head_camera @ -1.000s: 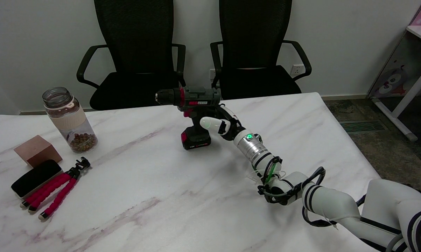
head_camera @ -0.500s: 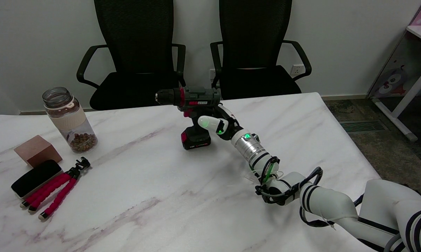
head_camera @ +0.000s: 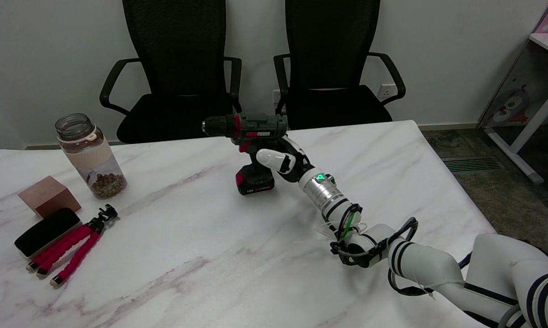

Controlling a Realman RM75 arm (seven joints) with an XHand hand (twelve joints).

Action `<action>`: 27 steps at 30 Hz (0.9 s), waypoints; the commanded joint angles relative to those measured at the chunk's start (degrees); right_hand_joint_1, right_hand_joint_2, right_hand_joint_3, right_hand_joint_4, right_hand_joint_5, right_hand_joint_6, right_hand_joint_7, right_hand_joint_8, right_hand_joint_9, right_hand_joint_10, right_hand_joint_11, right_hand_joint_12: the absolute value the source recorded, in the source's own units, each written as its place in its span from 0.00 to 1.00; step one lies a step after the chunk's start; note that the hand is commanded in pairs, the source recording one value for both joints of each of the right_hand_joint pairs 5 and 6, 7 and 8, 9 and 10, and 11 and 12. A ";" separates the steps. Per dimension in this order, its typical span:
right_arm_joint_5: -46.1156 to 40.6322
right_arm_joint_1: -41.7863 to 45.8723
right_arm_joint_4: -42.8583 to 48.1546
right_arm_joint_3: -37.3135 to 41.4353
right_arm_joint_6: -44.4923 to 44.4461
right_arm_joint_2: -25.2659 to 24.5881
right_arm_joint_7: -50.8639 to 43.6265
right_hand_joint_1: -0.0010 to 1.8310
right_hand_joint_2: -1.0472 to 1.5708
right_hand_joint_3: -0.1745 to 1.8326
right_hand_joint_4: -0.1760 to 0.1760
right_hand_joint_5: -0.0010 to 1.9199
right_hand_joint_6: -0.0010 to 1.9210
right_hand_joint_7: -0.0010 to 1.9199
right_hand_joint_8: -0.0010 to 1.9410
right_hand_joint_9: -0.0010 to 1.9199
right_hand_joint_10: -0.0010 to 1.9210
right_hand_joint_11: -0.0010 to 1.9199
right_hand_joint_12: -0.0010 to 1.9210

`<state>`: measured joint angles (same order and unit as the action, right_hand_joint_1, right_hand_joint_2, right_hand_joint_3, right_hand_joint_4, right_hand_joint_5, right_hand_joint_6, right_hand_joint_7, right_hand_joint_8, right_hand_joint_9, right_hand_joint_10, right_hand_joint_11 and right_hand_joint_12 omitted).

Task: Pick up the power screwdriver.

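The power screwdriver (head_camera: 255, 125), dark grey and red with a red-labelled battery foot, stands upright on the marble table (head_camera: 187, 255) at the far middle, its chuck pointing left. My right hand (head_camera: 288, 159) sits just right of its handle, below the body. The white thumb (head_camera: 269, 157) reaches across the front of the handle, and the other fingers are mostly hidden behind it. The fingers look apart, with no firm grip visible. The tool's foot rests on the table.
At the left stand a clear jar (head_camera: 90, 156) of brown pellets, a wooden block (head_camera: 48, 196), a black case (head_camera: 47, 231) and a red-legged mini tripod (head_camera: 75, 250). Two black office chairs (head_camera: 328, 59) stand behind the table's far edge.
My right hand and forearm have slid a little left toward the screwdriver's handle, and the thumb now lies across it. The screwdriver has not moved.
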<state>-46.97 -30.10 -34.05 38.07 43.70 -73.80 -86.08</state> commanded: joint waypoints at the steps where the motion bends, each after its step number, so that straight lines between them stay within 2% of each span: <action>1: 0.30 -0.59 0.05 -0.23 -0.02 -0.21 0.65 0.47 0.26 0.58 1.00 0.22 0.22 0.22 0.22 0.12 0.12 0.14 0.14; 27: 0.39 -2.95 1.61 -3.53 -0.46 -1.00 2.84 0.49 0.27 0.57 1.00 0.22 0.22 0.22 0.21 0.12 0.12 0.13 0.13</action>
<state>-46.69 -31.81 -33.10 35.98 43.67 -74.29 -83.78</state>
